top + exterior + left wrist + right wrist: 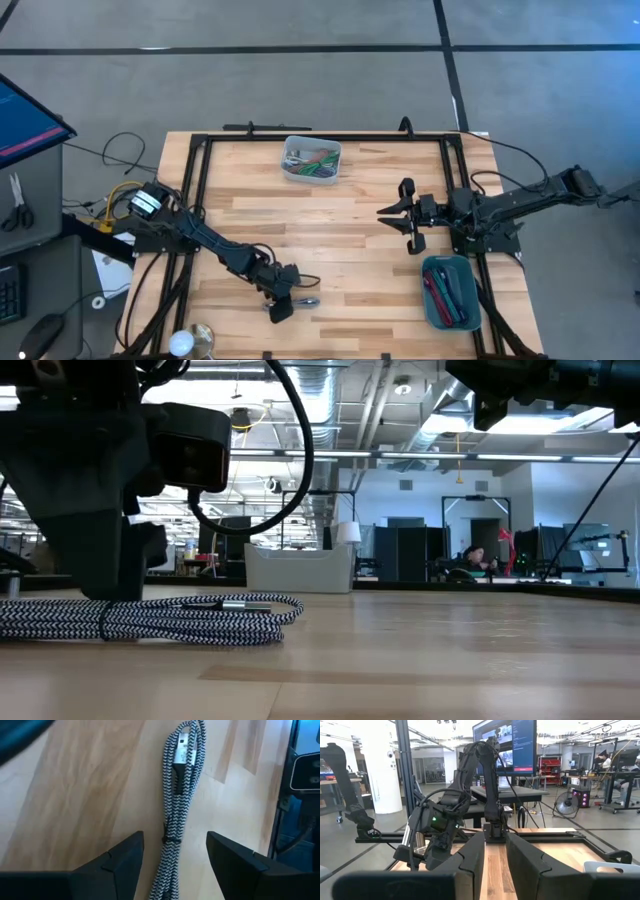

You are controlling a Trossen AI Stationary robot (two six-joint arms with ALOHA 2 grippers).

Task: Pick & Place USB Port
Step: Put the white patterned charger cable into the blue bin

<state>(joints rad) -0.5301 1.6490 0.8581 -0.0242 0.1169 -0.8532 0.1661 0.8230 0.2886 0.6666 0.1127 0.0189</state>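
A grey concrete floor (300, 80) crossed by dark lines surrounds the wooden table (340, 250), while beyond it stand a white column (382, 770), a big wall screen (505, 745), desks, a floor fan (568, 802), and bright strip lights (420, 455) under exposed ceiling ducts (310, 375).

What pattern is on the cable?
Black-and-white zigzag braid on the USB cable, clearest in the left wrist view.

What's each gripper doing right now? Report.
Left gripper: open, fingers straddling the braided USB cable.
Right gripper: empty, slightly open.
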